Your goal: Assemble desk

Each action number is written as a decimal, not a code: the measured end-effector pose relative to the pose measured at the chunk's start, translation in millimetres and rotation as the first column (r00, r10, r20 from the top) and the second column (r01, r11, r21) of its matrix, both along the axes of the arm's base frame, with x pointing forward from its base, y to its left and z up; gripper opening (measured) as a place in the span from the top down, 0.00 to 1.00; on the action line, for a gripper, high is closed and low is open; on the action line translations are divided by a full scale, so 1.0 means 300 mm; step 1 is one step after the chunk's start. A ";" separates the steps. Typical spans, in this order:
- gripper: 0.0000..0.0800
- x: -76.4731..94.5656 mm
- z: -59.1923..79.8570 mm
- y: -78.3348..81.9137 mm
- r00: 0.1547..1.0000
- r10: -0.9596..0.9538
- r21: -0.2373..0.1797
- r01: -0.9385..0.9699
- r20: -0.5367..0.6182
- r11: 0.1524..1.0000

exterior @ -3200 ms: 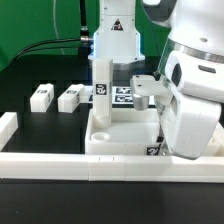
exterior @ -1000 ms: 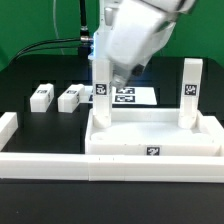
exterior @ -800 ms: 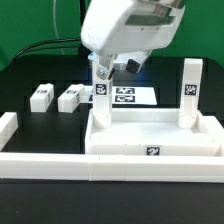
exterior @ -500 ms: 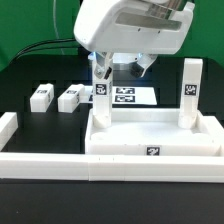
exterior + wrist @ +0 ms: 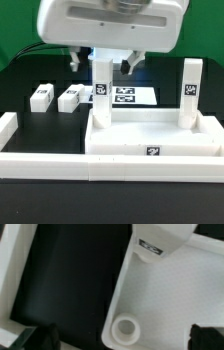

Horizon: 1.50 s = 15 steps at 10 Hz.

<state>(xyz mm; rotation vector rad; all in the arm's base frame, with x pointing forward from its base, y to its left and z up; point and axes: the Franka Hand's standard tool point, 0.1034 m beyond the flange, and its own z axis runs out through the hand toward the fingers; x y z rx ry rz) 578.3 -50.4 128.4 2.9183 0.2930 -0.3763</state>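
Note:
The desk slab [image 5: 150,135] lies tray-side up behind the front rail, with a tag on its front edge. Two white tagged legs stand upright in it, one at the exterior view's left [image 5: 102,92] and one at the right [image 5: 189,90]. Two more legs [image 5: 41,96] [image 5: 70,98] lie loose on the black table at the left. My gripper [image 5: 104,64] is open and empty, high above the empty socket in front of the left upright leg. In the wrist view the gripper [image 5: 125,339] hangs over the slab [image 5: 160,297], above an empty round socket [image 5: 124,328], with a tagged leg [image 5: 155,246] beyond.
The marker board [image 5: 130,97] lies flat behind the slab. White border rails run along the front [image 5: 100,165] and at the left [image 5: 8,128]. The arm's white body fills the top of the exterior view.
The arm has left the right upright leg and swung up and towards the exterior view's left. Its open fingers now hang over the empty socket in front of the left leg. Both legs stay upright.

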 end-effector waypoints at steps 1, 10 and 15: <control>0.19 0.000 -0.002 0.006 0.998 -0.055 -0.012 0.056 0.012 0.998; 0.19 -0.122 -0.069 -0.206 0.896 -0.439 0.166 0.445 -0.072 0.880; 0.19 -0.261 -0.114 -0.382 0.772 -0.597 0.201 0.634 -0.219 0.747</control>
